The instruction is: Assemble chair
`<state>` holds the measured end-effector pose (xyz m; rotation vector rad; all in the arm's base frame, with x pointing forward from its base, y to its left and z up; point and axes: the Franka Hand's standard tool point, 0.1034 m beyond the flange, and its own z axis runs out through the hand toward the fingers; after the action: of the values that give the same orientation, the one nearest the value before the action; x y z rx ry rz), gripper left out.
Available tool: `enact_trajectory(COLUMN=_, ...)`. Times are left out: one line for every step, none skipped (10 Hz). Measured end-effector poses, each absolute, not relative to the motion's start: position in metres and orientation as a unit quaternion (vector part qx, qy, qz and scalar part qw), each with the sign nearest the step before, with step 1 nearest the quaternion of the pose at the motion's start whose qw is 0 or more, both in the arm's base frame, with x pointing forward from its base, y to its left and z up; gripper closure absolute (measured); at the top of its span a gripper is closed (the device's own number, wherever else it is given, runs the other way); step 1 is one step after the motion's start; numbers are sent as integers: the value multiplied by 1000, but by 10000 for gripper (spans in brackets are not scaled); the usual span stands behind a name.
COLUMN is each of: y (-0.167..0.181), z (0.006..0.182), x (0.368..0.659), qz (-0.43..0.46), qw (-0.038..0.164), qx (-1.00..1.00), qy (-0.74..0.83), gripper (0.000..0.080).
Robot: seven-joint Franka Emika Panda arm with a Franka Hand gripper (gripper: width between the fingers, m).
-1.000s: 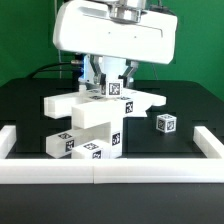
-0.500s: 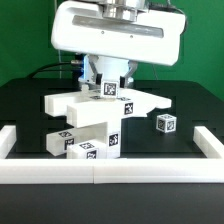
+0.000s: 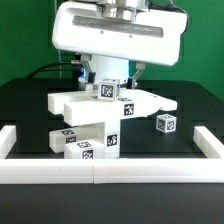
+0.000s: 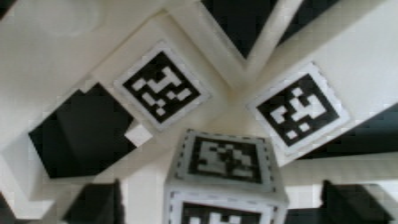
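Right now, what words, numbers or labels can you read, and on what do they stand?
No words, numbers or brand names are readable in either view.
The only markings are coded black-and-white tags, which carry no letters. They sit on the chair parts and the loose cube.

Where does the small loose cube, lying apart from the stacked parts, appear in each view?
Exterior view: loose cube at the exterior view's right, apart from the stacked parts.
Wrist view: not in it.
Shared landmark: the tagged white stacked parts.
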<state>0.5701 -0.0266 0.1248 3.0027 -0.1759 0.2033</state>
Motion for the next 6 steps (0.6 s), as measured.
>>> enact_trajectory(y=-28, z=126, x=570, qz=68, qw=63, qx=995, qy=-45, gripper=166)
enact_trajectory(y=-29, z=128, x=570, qz=67, qw=66, qx=996, qy=10, gripper=166)
enact_trajectory(y=-30, z=129, x=568, qz=67, qw=69, qx=993, qy=64, gripper=152)
enact_trajectory(y=-28, z=128, x=568, qz=64, qw=70, qx=992, qy=86, gripper=150)
enact_trajectory(y=-29, z=128, x=568, qz=61, qw=73, qx=988, qy=123, gripper=150)
enact_trajectory(y=-30, z=128, x=568, qz=59, qw=75, qx=984, qy=153, gripper=150)
